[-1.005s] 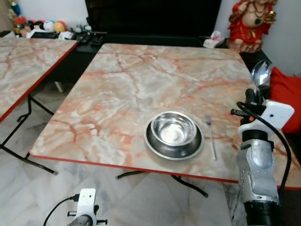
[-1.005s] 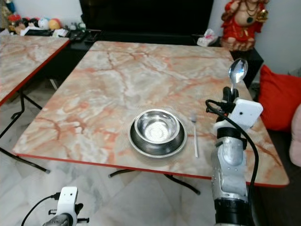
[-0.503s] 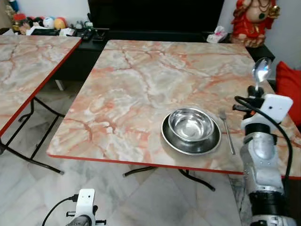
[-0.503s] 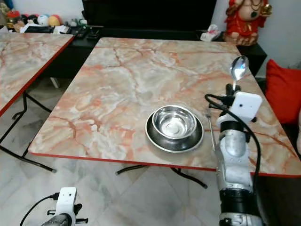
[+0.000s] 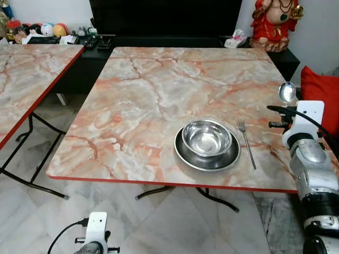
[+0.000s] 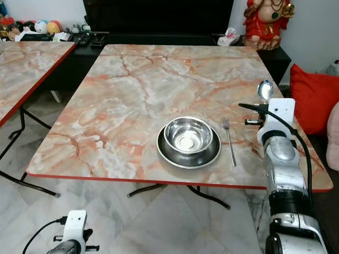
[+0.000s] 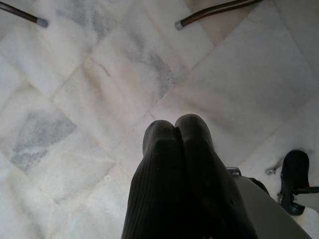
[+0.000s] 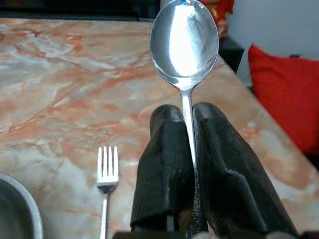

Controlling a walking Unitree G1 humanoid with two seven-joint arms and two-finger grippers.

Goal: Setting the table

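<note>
Right gripper (image 8: 187, 117) has its two black fingers clamped on the thin handle of one spoon (image 8: 184, 42), held above the right edge of the marble table (image 5: 159, 84), to the right of the fork (image 5: 246, 142). From the head views the spoon lies roughly level, bowl (image 5: 287, 91) pointing to the far side of the table and handle running back between the fingers. It is polished steel; the oval bowl is bright and mirror-like, its hollow face turned toward the wrist camera. One fork lies flat on the table just right of the plate (image 5: 207, 156), tines pointing to the far edge and handle toward the near red-trimmed edge. One steel bowl (image 5: 206, 138) sits on the one steel plate. Left gripper (image 7: 177, 132) hangs low over the pale marble floor (image 7: 99, 89), its two fingertips pressed together with nothing between them. A second marble table (image 5: 26, 74) stands to the left
</note>
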